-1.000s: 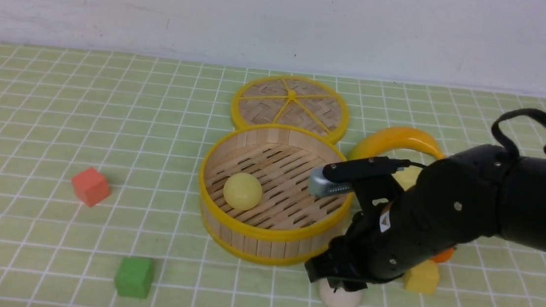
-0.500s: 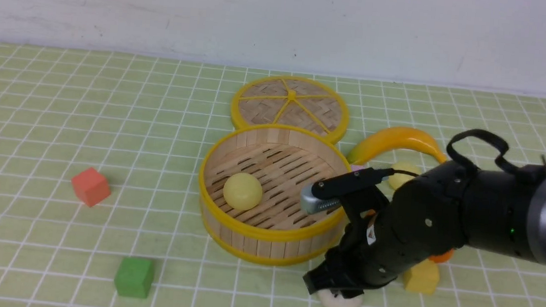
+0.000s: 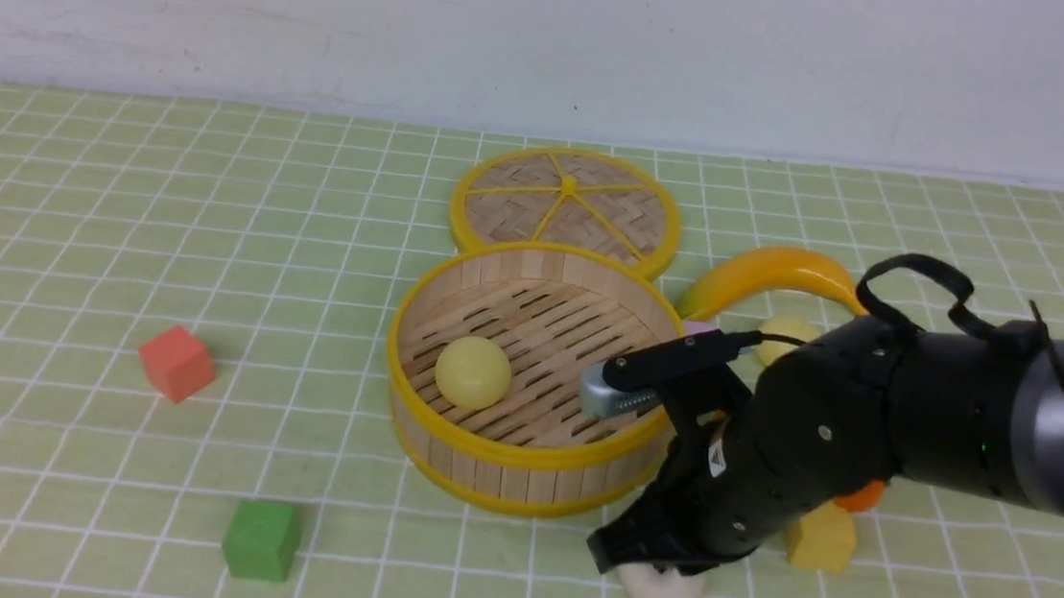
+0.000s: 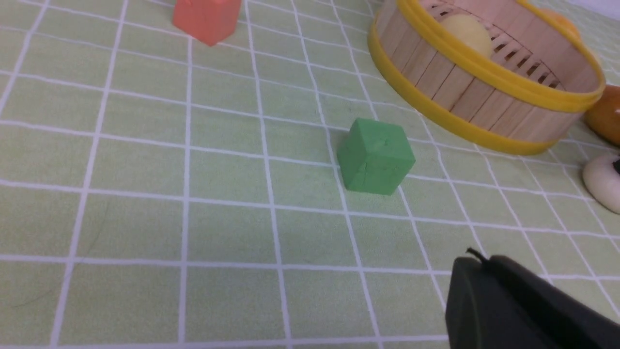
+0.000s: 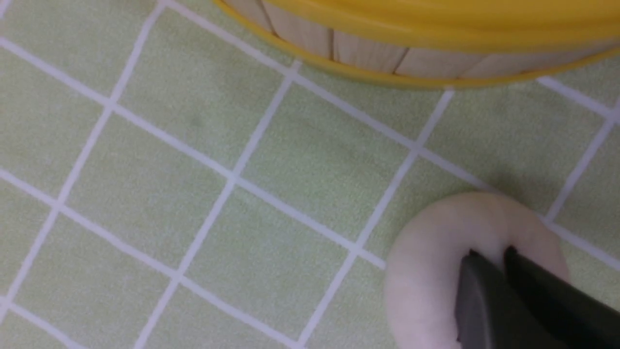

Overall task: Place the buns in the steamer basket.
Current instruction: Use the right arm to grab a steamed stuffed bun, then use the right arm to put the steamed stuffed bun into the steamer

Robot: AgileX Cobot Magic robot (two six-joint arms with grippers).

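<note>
The steamer basket (image 3: 499, 450) stands mid-table with one pale yellow bun (image 3: 473, 372) on its slatted floor; both show in the left wrist view, the basket (image 4: 479, 92) and the bun (image 4: 465, 31). A second pale yellow bun (image 3: 784, 331) lies behind my right arm, by the curved fruit. The off-white bun (image 3: 665, 590) lies on the cloth in front of the basket's right side. My right gripper (image 3: 650, 567) is down on it. In the right wrist view the jaws (image 5: 491, 254) are together, their tips touching the top of the off-white bun (image 5: 436, 261). My left gripper (image 4: 477, 261) is shut and empty, low over the cloth.
The woven lid (image 3: 567, 206) lies behind the basket. A curved yellow-orange fruit (image 3: 775, 272), an orange fruit (image 3: 861, 497) and a yellow cube (image 3: 821, 539) crowd the right side. A green cube (image 3: 261, 539) and a red cube (image 3: 177, 362) are on the left.
My right arm has come down and slightly left, bringing the gripper onto the off-white bun. The second yellow bun behind the arm shows more. My left gripper has come a little lower; nothing else moved.
</note>
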